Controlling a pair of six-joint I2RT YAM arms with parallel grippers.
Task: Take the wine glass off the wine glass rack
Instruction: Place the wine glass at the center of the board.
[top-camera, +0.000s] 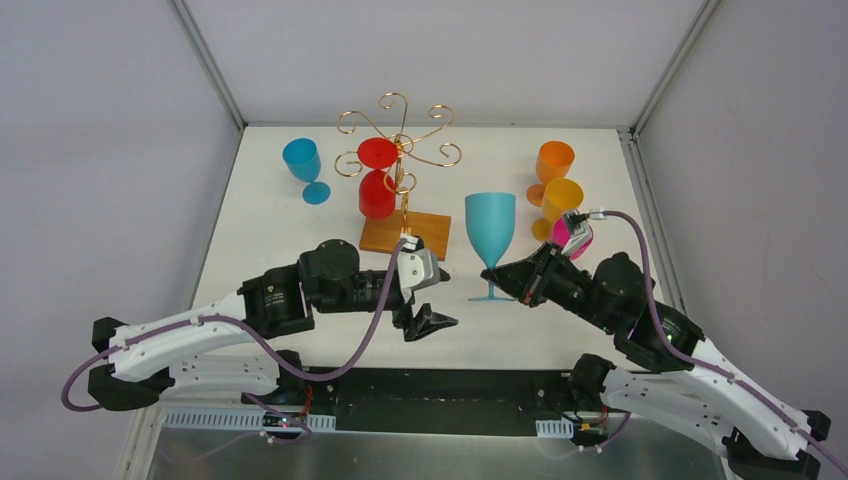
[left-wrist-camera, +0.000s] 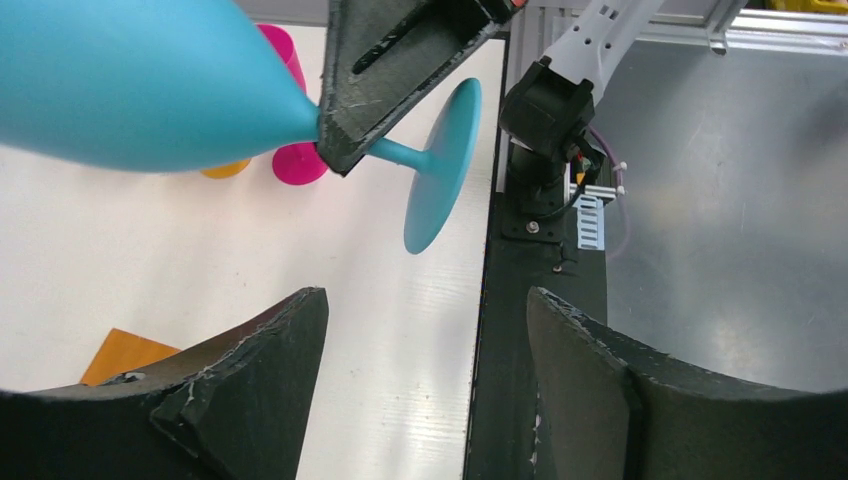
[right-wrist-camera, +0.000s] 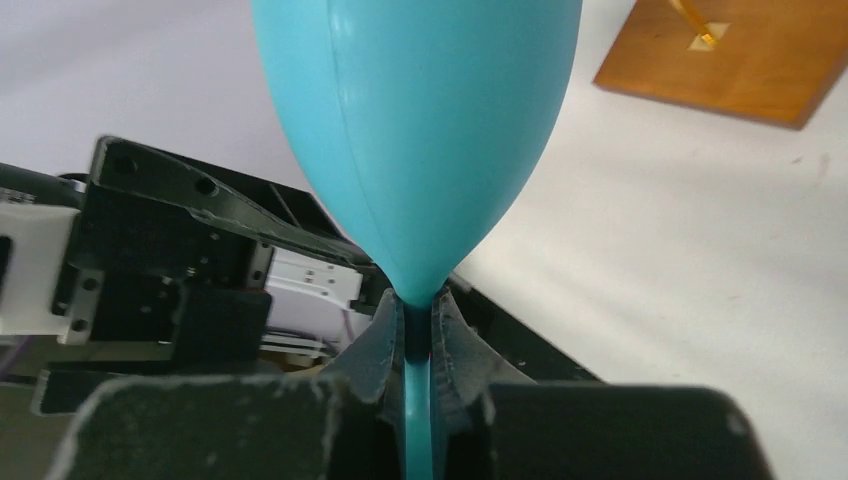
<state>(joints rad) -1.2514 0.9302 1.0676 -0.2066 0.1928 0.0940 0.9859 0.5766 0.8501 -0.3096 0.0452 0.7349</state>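
Note:
The wine glass rack (top-camera: 402, 135) is a gold wire stand on an orange-brown wooden base (top-camera: 405, 235) at the back centre. A red wine glass (top-camera: 377, 185) hangs upside down from it. A teal wine glass (top-camera: 490, 228) is held upright off the rack, right of the base, its foot well above the table. My right gripper (top-camera: 512, 283) is shut on its stem, which shows clearly in the right wrist view (right-wrist-camera: 415, 330) below the teal bowl (right-wrist-camera: 420, 130). My left gripper (top-camera: 430, 325) is open and empty near the front edge, and in its own view (left-wrist-camera: 425, 300) the teal glass (left-wrist-camera: 130, 80) is ahead.
A blue glass (top-camera: 303, 165) stands at the back left. Two orange glasses (top-camera: 555, 160) (top-camera: 562, 200) and a pink glass (top-camera: 575, 238) stand at the right, close behind my right wrist. The black front rail (top-camera: 480, 385) runs along the near edge.

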